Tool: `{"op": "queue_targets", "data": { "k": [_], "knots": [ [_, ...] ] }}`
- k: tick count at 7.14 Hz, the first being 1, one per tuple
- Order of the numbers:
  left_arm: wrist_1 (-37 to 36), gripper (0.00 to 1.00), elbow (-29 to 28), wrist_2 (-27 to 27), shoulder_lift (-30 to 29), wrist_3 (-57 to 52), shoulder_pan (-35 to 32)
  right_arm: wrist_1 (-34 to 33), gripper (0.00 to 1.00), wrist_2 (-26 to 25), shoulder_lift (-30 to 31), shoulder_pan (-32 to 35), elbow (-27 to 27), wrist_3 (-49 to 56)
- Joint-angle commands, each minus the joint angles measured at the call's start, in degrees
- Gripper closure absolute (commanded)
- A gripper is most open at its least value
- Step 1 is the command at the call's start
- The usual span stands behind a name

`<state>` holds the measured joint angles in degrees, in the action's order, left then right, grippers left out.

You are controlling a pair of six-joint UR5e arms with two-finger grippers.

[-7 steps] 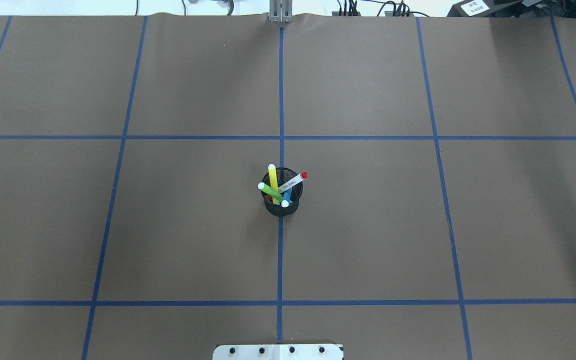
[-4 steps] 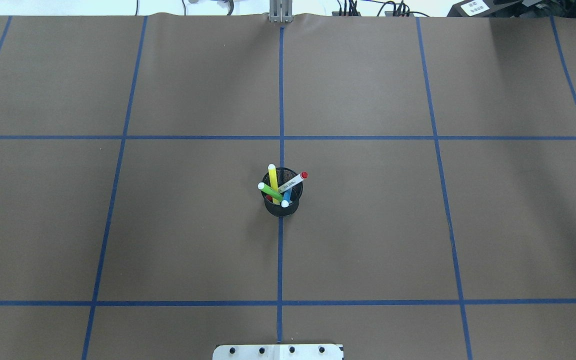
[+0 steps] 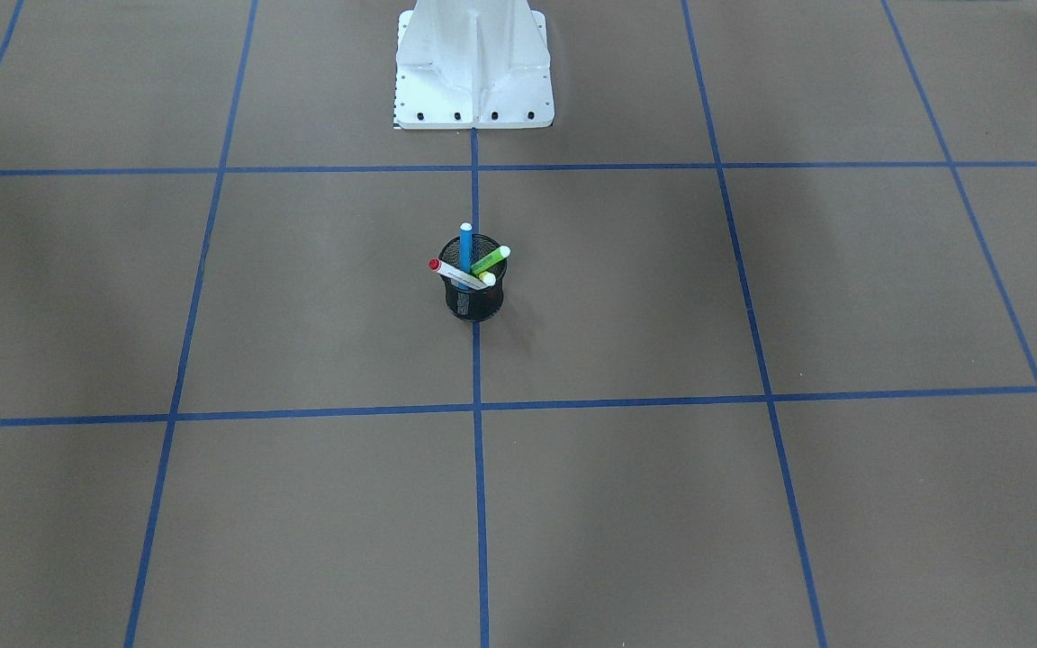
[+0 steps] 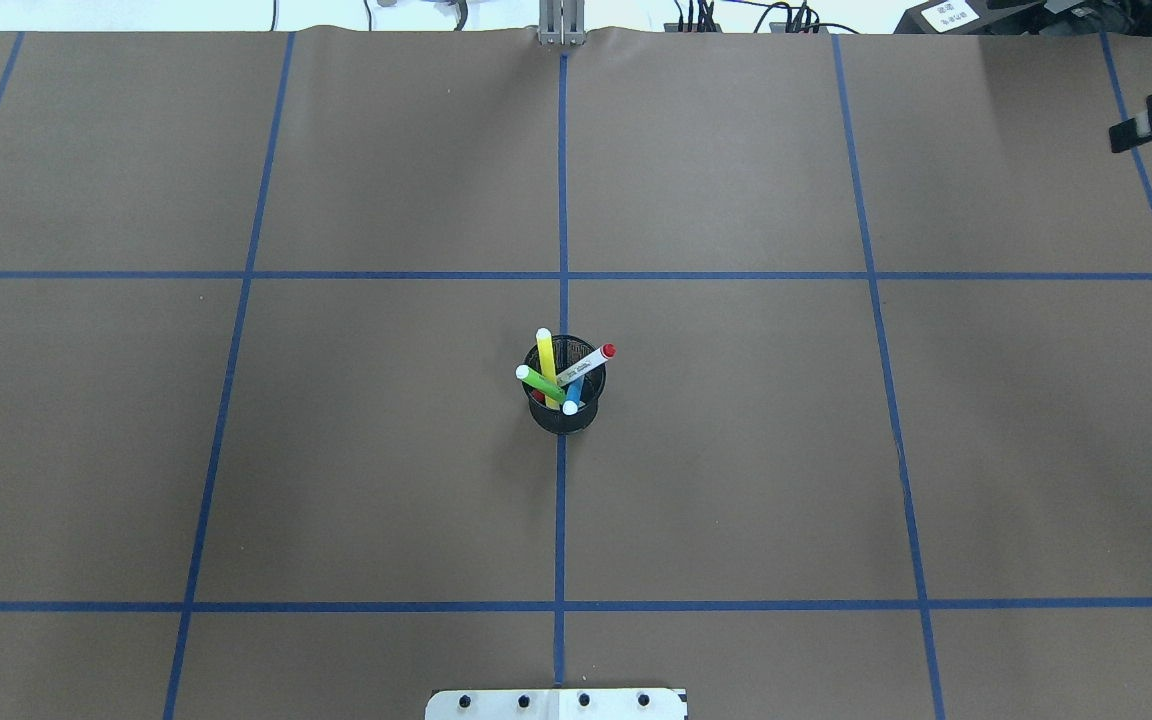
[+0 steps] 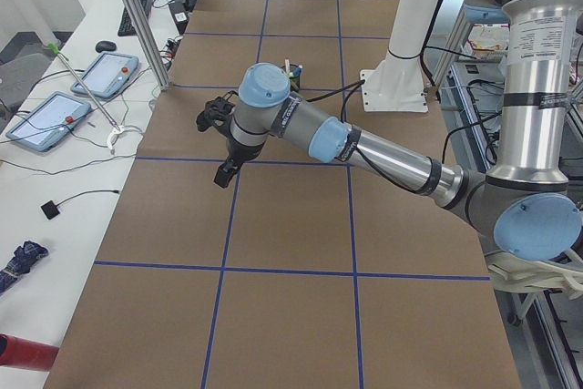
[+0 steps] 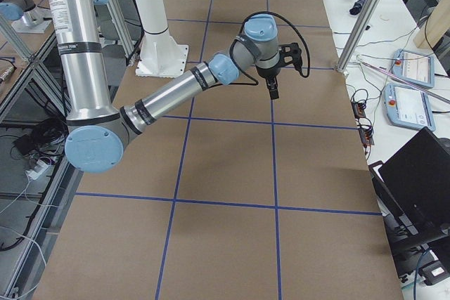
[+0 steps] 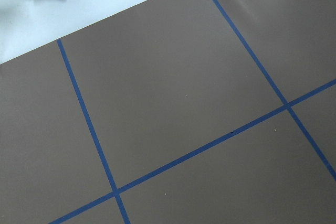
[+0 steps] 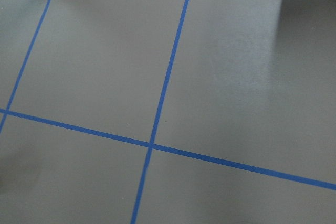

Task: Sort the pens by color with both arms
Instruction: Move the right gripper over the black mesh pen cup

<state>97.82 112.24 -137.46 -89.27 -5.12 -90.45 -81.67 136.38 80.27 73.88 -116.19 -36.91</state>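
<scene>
While pens [image 4: 546,368] lean inside, cup [image 4: 562,420] stands upright.

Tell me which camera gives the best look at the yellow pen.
The overhead exterior view: the yellow pen shows most of its length, leaning in the black mesh cup. The front-facing view catches little beyond its white end. The side views are too distant or blocked, and both wrist views show only table.

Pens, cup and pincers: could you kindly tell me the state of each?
Cup: upright, holds all four.
Blue pen: in cup, leaning.
Red-capped pen: in cup, leaning.
Green pen: in cup, leaning.
Yellow pen: in cup, leaning.
Left pincer: raised, open or shut unclear.
Right pincer: raised, open or shut unclear.
</scene>
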Motion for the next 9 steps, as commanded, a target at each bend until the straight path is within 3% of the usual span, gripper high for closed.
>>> {"op": "queue_targets", "data": {
  "k": [1, 4, 6, 9],
  "knots": [
    [0.0, 0.00, 0.0, 0.0, 0.0, 0.0, 0.2, -0.8, 0.01, -5.8, -6.1, -9.5, -0.4, -14.0],
    [0.0, 0.00, -0.4, 0.0, 0.1, -0.2, 0.2, -18.2, 0.01, -15.1, -19.6, -20.8, -0.4, -22.3],
    [0.0, 0.00, -0.4, 0.1, 0.1, -0.2, 0.2, -23.2, 0.02, -20.9, -25.9, -28.8, 1.0, -28.2],
    [0.0, 0.00, -0.4, 0.0, 0.1, -0.3, 0.2, -29.8, 0.03, -23.3, -37.9, -34.3, 10.8, -33.9]
  ]
}}
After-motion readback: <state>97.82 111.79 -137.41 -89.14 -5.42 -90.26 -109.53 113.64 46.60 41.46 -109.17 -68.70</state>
